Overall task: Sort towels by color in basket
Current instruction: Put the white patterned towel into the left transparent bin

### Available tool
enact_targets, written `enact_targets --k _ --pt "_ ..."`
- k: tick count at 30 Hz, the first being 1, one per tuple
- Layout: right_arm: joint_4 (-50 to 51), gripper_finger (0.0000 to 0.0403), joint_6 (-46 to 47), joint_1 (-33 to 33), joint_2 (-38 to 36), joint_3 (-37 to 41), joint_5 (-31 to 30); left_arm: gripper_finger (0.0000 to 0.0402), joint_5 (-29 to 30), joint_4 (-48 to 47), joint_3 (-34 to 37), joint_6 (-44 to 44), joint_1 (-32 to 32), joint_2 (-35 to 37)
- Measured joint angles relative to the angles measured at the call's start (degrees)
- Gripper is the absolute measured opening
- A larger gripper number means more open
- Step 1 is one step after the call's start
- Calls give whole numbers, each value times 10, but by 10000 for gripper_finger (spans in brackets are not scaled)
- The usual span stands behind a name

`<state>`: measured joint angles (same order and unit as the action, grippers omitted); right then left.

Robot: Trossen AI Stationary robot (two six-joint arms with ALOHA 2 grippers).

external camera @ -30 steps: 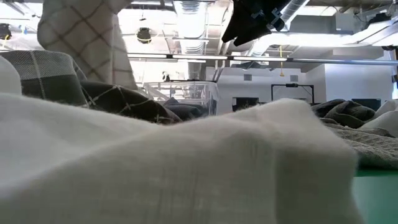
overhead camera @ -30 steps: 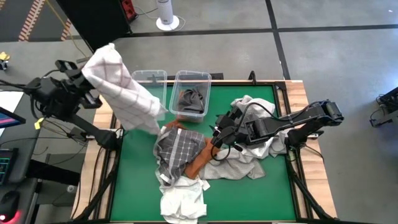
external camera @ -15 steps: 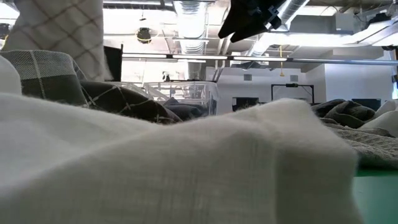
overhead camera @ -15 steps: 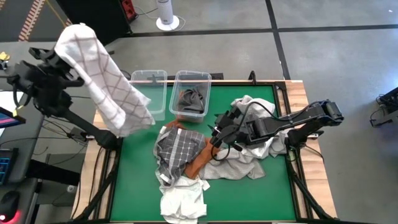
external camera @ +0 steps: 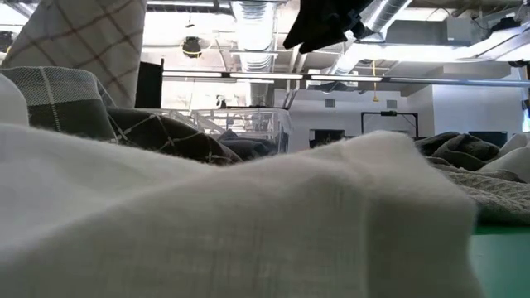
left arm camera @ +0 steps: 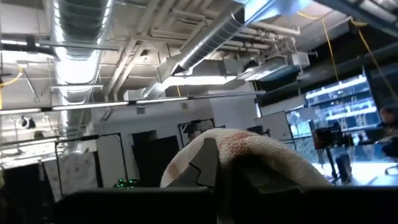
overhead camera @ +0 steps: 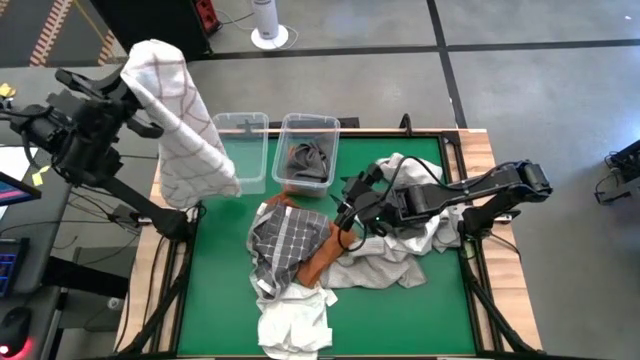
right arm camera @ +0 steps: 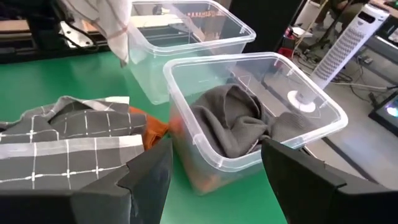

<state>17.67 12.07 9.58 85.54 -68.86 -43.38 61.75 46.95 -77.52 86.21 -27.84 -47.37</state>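
My left gripper (overhead camera: 138, 72) is raised high beyond the table's far-left corner, shut on the white towel with thin red checks (overhead camera: 185, 130). That towel also shows in the low view (external camera: 83, 41). Its lower end hangs beside the left clear bin (overhead camera: 240, 150). My right gripper (right arm camera: 227, 186) is open and hovers above the towel pile, just short of the right clear bin (right arm camera: 249, 81). A dark grey towel (right arm camera: 242, 127) lies in that bin. The grey towel with white grid (overhead camera: 285, 240) lies over the rust-orange towel (overhead camera: 318, 262). My left gripper holds the checked towel by its upper end (left arm camera: 249, 146), bunched between and draped over the fingertips (left arm camera: 205, 168). The fingers slant upward toward the ceiling. The towel hangs slack below the gripper, lifted clear of the table.
A white towel (overhead camera: 295, 320) lies at the near edge and fills the low view's foreground (external camera: 248, 223). Light grey and white towels (overhead camera: 400, 255) are heaped under my right arm. Bare green mat (overhead camera: 215, 290) shows on the table's left side.
My left gripper rose and swung the checked towel out toward the table's far-left, then came partway back to the right; the towel's lower end drew away from the pile and hangs by the left bin. My right gripper edged slightly toward the bins.
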Motion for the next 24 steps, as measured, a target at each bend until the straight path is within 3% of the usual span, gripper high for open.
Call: enact_targets --k 8,15,19,24 --pt "-13 285 -19 -1 0 0 0 9 14 -7 0 -3 59 -22" --pt "-25 285 -22 -14 0 0 4 9 1 -163 -6 -125 95 -64" --pt "-31 285 -22 -23 0 0 29 9 -21 -206 -61 -143 120 -121" --pt "-31 285 -22 -21 0 0 30 9 -41 -293 -183 -156 156 -187"
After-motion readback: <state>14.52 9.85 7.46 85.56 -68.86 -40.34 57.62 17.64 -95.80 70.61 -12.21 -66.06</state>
